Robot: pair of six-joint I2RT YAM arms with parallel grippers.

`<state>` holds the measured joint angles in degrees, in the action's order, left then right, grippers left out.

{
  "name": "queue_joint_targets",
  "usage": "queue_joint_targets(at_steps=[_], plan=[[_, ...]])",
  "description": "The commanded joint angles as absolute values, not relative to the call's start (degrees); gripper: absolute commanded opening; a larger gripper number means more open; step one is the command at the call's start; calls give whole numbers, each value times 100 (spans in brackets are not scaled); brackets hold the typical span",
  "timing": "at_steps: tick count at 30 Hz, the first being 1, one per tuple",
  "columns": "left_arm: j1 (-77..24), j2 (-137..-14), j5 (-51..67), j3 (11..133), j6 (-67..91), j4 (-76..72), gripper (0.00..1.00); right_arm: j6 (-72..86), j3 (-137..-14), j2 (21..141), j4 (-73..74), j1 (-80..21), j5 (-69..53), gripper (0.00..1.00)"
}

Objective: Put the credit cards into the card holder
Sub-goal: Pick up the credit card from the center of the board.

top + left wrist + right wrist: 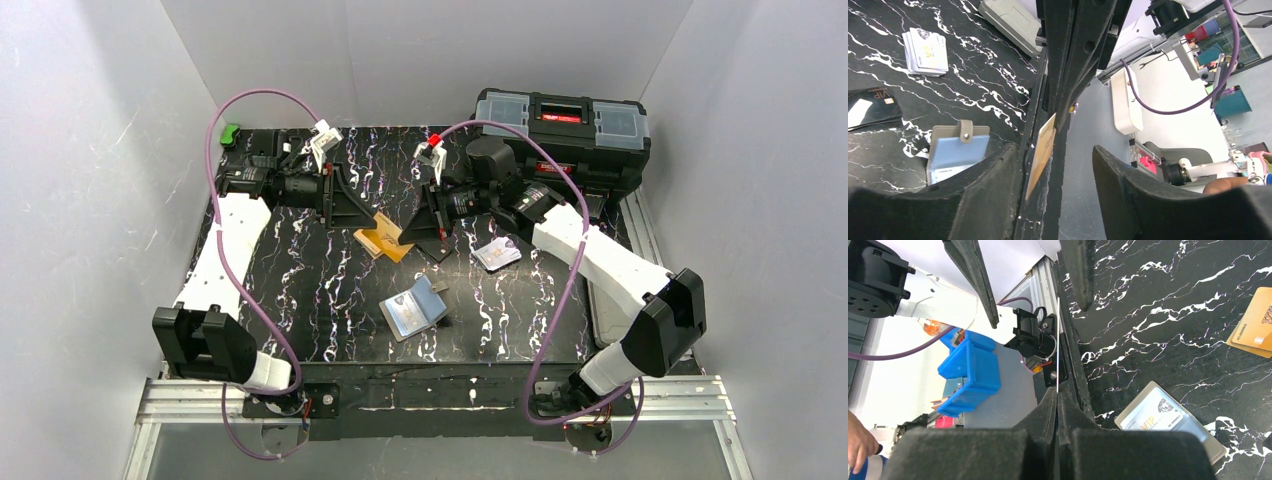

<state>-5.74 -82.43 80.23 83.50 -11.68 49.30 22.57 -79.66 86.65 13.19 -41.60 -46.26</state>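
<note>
My right gripper (1057, 392) is shut on a gold credit card (1040, 155), which it holds on edge above the table and which shows as a thin line (1058, 340) in the right wrist view. My left gripper (1055, 150) faces it, open, one finger on each side of the card's free end; the card stands close to the left finger. The taupe card holder (413, 310) lies open on the black marbled table, a card in its clear pocket (1168, 420). More gold cards (385, 240) lie below the grippers. A stack of white cards (497, 253) lies to the right.
A black toolbox (562, 125) stands at the back right corner. A black VIP card (870, 107) lies flat near the card holder (955, 150). White walls close in the table on three sides.
</note>
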Motion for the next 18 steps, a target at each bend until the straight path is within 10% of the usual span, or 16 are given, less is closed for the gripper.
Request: queue_joint_targets(at_steps=[1,15,18], plan=[[-661,-7872,8243,8230,-1090,5060,53,2337,-7998,8466,1071,-4157,-4608,1],[-789,-7765,8373,8156,-1045,5106,0,2650,-7844,8346,466,-4170,-4889,1],[-803,-7755,8430,8162,-986,5111,0,2585,-7802,8317,415,-4183,-5074,19]])
